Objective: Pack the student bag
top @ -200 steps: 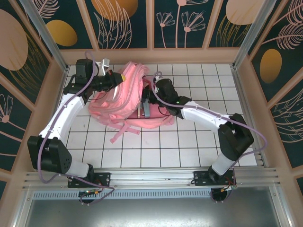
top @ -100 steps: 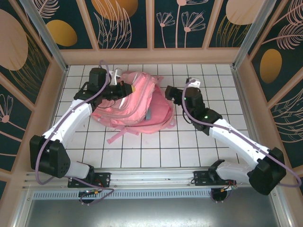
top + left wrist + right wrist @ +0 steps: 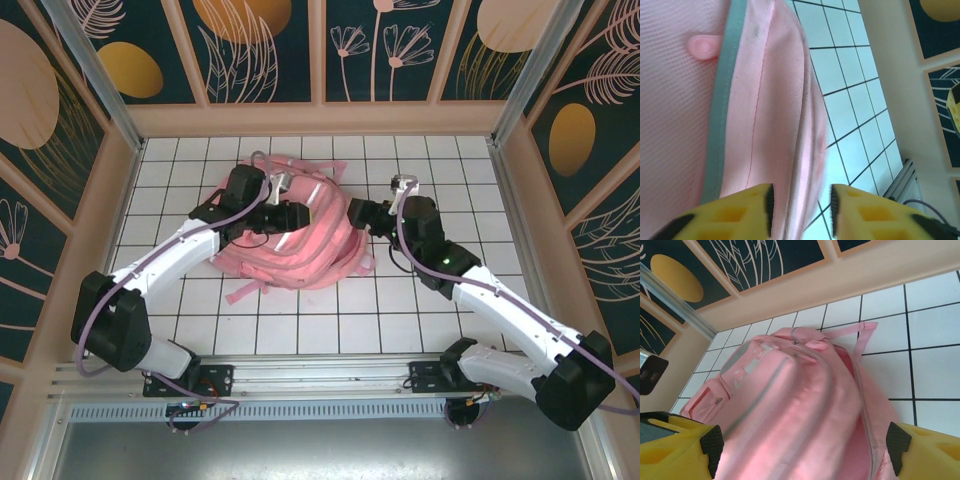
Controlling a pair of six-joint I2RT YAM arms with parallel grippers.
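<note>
Handling note for the student bag (image 3: 310, 240): treat as soft, slack pink fabric with no stiff frame. Expect sagging, folding and sliding of layers under any pull. Judge as light for its bulk and not fragile. Avoid pinching the broad flat panels, likely to slip out of a two-finger grip. Take hold instead at a stitched edge, at the top loop (image 3: 816, 345) or at a strap (image 3: 245, 293). Prefer the seam beside the grey strip (image 3: 722, 100) for lifting a flap.

Position: lies flat on the tiled table (image 3: 200, 300), between the two arms, with one strap trailing from the bag's near left corner.

Left gripper (image 3: 802, 197): sits over the bag's middle, reaching in from the bag's left side. Stands narrowly parted, yellow pads (image 3: 740, 210) either side of a fabric fold along the bag's edge. Shows bare tile inside the gap next to the fold, so reads as loose around the cloth, not clamped. Cannot tell whether one pad touches the fabric.

Right gripper (image 3: 802, 447): hangs just beside the bag's right edge, pointed at the bag. Stands wide, fingers (image 3: 670, 450) far apart, the bag's bulk framed between them. Holds nothing; no visible contact with the bag.
</note>
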